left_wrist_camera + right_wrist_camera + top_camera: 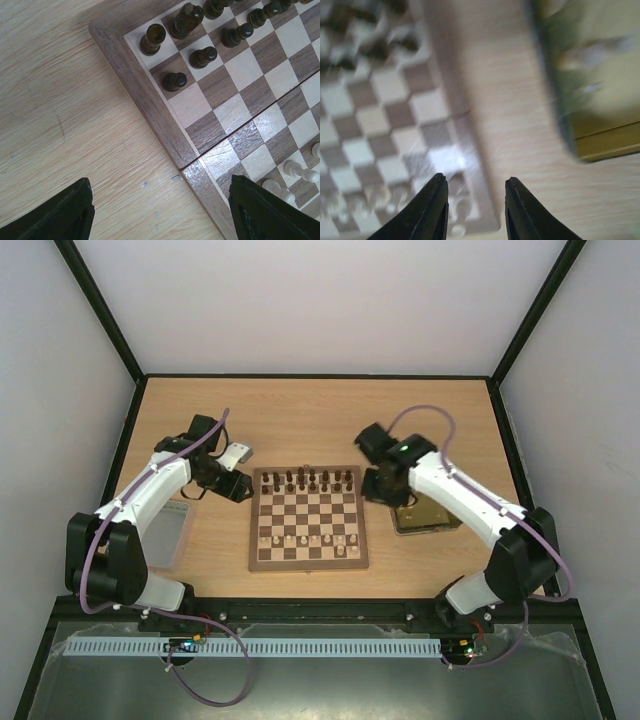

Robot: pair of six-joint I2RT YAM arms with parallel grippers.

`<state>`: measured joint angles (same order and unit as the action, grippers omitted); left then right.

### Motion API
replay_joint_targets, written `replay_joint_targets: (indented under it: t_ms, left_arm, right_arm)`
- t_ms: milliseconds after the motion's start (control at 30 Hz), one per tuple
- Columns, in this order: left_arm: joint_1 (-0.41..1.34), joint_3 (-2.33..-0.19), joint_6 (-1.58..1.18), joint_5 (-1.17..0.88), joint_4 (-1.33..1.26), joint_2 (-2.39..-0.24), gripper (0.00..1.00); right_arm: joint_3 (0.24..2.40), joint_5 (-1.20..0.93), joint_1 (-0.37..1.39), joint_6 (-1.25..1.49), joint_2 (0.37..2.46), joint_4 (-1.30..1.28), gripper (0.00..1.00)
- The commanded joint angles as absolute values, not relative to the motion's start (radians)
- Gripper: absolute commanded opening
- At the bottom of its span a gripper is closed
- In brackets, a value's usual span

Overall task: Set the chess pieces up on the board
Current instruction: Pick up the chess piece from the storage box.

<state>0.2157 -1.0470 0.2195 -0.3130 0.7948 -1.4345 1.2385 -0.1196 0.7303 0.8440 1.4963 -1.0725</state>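
Note:
The board (308,521) lies at the table's middle, with dark brown pieces (305,480) along its far rows and pale cream pieces (306,539) along its near rows. My left gripper (240,487) is open and empty, raised at the board's left edge; its wrist view shows the board's edge (150,100), dark pieces (174,81) and some cream pieces (300,172). My right gripper (374,486) is open and empty beside the board's right edge; its blurred wrist view shows the board (395,125) and the gripper (476,200) over the edge.
A shiny yellow metal tray (425,516) sits right of the board under the right arm, also in the right wrist view (600,75). A grey translucent lid (168,530) lies left of the board. A small white part of the left arm is behind the left gripper.

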Motion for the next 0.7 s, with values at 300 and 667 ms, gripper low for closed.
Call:
replay_joint_targets:
  t_ms: [300, 667]
  left_arm:
    - [0.22, -1.038, 0.213, -0.295, 0.798, -1.444, 0.75]
    - [0.219, -1.037, 0.212, -0.285, 0.796, -1.442, 0.75]
  right_arm:
    - [1.199, -0.135, 0.244, 0.699, 1.595, -0.956, 0.28]
    - [1.114, -0.199, 0.129, 0.702, 1.646, -0.863, 0.27]
